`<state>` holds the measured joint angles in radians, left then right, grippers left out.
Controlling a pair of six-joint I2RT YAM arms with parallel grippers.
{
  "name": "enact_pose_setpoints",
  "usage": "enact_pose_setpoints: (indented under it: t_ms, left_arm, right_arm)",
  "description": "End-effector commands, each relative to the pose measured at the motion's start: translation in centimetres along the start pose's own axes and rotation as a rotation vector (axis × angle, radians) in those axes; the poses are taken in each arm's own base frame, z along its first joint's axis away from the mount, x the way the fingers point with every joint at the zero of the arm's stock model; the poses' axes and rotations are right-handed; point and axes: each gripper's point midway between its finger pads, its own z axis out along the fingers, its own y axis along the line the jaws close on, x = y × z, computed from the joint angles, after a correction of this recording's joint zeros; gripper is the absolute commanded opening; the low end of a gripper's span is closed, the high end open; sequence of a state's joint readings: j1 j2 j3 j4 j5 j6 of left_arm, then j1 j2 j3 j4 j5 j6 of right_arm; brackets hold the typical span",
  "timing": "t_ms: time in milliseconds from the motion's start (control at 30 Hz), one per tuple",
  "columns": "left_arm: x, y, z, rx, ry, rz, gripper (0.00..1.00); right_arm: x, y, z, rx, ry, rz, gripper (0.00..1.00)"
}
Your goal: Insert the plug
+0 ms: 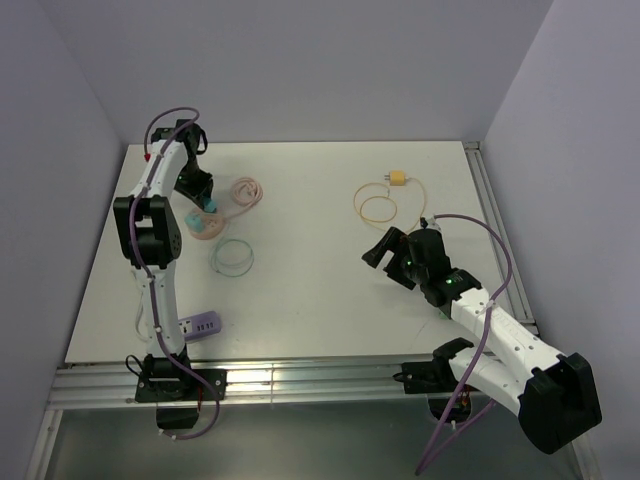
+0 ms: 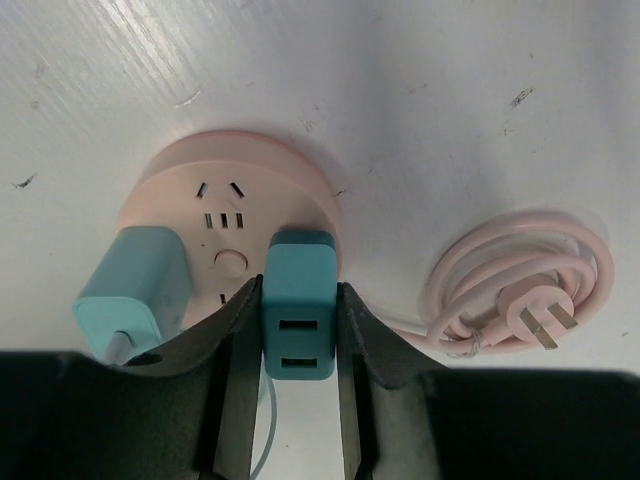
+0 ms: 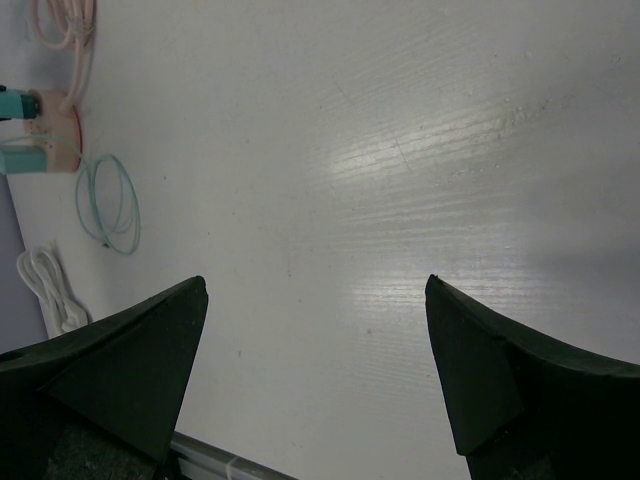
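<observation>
A teal two-port USB plug (image 2: 298, 305), pinched in the left jaws, sits at five o'clock on the pink socket (image 2: 225, 190) — right jaws wide.

The teal adapter's (image 2: 298, 270) prongs are hidden against the pink socket hub (image 2: 240, 190), so how deep it sits cannot be told; its sides are covered by the fingers of the left end effector (image 2: 298, 295); the light-teal plug (image 2: 135, 290) beside it loses its lower end behind that end effector's dark body; in the right wrist view the hub is cut by the left edge; the white cable (image 3: 50, 285) there is too small to trace its ends; from above, the yellow plug (image 1: 398, 179) is too small to show its pins.
</observation>
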<state>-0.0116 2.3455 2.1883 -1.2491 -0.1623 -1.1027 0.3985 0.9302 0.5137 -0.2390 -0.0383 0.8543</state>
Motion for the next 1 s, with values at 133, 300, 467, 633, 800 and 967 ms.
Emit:
enact_pose_setpoints:
  t_ms: [133, 300, 467, 633, 800, 967]
  left_arm:
    - [3.5, 5.0, 5.6, -0.184, -0.026, 0.079, 0.01]
    - [4.7, 5.8, 5.4, -0.214, -0.094, 0.132, 0.0]
    - [6.7, 6.9, 6.6, -0.2, -0.082, 0.135, 0.0]
    - [7.5, 7.5, 7.2, -0.19, -0.123, 0.135, 0.0]
    - [8.8, 7.0, 7.8, -0.153, -0.077, 0.147, 0.0]
    - [7.8, 6.8, 7.4, -0.236, -0.094, 0.192, 0.0]
  right_arm:
    - [-0.6, -0.3, 0.2, -0.002, -0.032, -0.002, 0.96]
    - [-0.6, -0.5, 0.1, 0.005, -0.038, -0.005, 0.96]
    - [-0.4, -0.6, 0.1, 0.003, -0.031, -0.002, 0.96]
    - [-0.5, -0.8, -0.2, 0.008, -0.042, -0.002, 0.96]
    - [-0.4, -0.8, -0.3, 0.007, -0.038, 0.003, 0.96]
    - [-0.5, -0.8, -0.7, 0.011, -0.044, 0.006, 0.96]
